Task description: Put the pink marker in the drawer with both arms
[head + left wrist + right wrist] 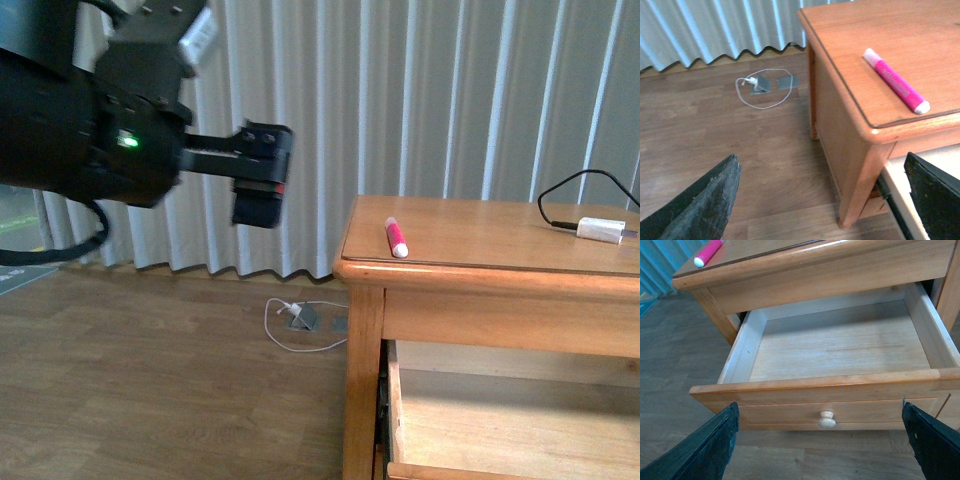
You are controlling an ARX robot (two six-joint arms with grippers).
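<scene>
The pink marker (396, 237) lies flat on the wooden table top (480, 235) near its left front corner, white cap toward the edge. My left gripper (260, 195) hangs in the air left of the table, open and empty; in its wrist view the marker (896, 86) is ahead of the gripper (821, 156), well apart from its fingers. The drawer (840, 385) stands pulled out under the table top with a bare pale interior. My right gripper (819, 404) is open in front of the drawer's round knob (827, 419), not touching it. The marker's tip (708, 252) shows above.
A white adapter (600, 229) with a black cable lies at the table's far right. A floor socket with a looped white cable (300, 320) sits by the curtain (450, 100). Wooden floor (150, 380) lies left of the table.
</scene>
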